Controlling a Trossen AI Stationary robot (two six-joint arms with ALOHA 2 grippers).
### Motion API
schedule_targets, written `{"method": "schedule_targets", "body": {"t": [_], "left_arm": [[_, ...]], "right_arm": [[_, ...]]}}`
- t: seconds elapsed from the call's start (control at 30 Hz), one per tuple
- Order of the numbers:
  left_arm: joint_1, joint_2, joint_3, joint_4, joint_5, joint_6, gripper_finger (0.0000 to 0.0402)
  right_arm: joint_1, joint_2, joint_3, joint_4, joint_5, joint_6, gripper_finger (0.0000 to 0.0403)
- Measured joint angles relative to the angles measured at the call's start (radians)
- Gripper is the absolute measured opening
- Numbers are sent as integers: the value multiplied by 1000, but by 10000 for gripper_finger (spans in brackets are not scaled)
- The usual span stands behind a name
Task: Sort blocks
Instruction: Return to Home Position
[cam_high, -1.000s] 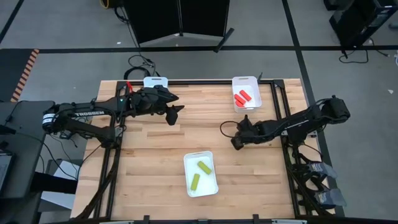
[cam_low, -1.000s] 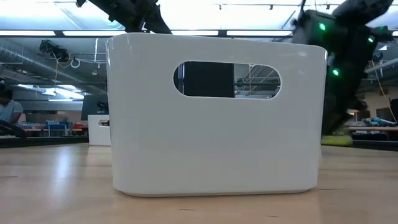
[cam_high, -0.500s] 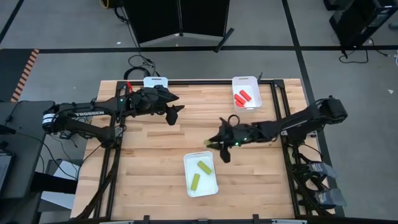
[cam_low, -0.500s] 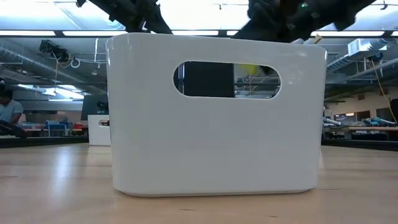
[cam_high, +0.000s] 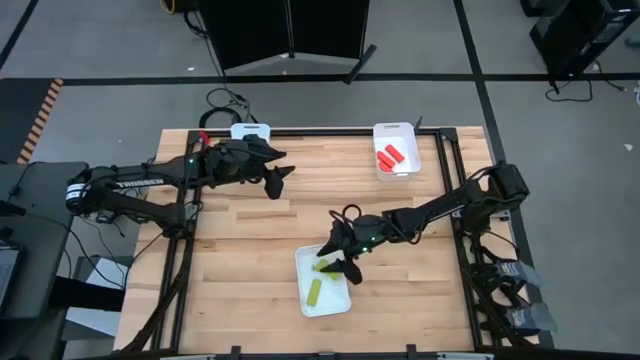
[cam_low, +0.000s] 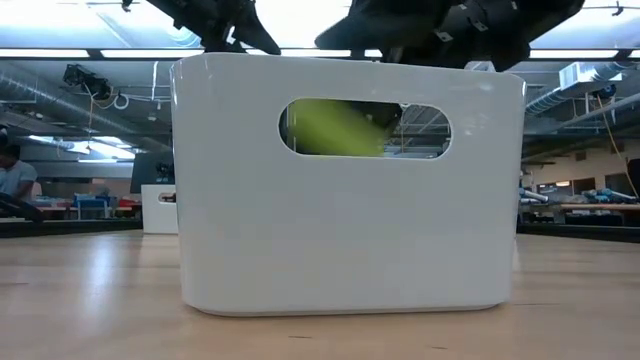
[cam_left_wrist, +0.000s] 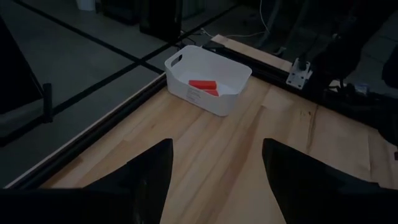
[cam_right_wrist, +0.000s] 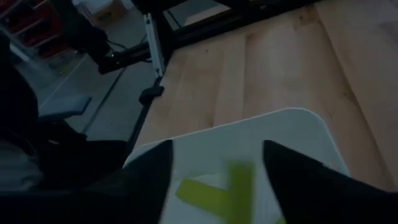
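Note:
My right gripper hangs open over the near white tray. A blurred yellow-green block shows between its spread fingers without touching them. In the low view this block shows through the tray's handle hole. Two more yellow-green blocks lie flat on the tray floor. Two red blocks lie in the far right tray. My left gripper waits open above the far left of the table. No teal-blue block shows.
A third white tray stands at the far left edge, partly under my left arm. Bare wooden tabletop lies between the trays. In the low view the near tray's wall blocks most of the table. A person sits far off in the room.
My right gripper has swept from the table's right side toward the left and near edge, ending over the near tray. A yellow-green block came with it and now shows blurred inside that tray, free between the fingers.

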Motion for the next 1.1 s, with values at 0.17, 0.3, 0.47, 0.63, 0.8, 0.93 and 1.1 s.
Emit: {"method": "schedule_targets", "body": {"t": [0.17,0.3,0.47,0.63,0.8,0.93,1.1], "left_arm": [[-21,-26,0,-14,-36,4,255],[-57,-56,-4,-29,-70,12,254],[-133,-168,-105,49,-137,42,254],[-191,-333,-286,205,-142,60,238],[-233,-451,-456,270,-142,63,184],[-254,-487,-553,315,-146,63,118],[-281,-510,-650,444,-162,135,26]], "right_arm": [[7,-8,0,0,16,-50,308],[13,-50,-22,1,104,-117,288],[27,-194,-131,98,217,-204,189],[27,-397,-292,118,293,-267,57],[23,-619,-453,127,352,-337,17],[10,-800,-568,118,359,-401,15],[-15,-1014,-682,44,359,-426,10]]}}
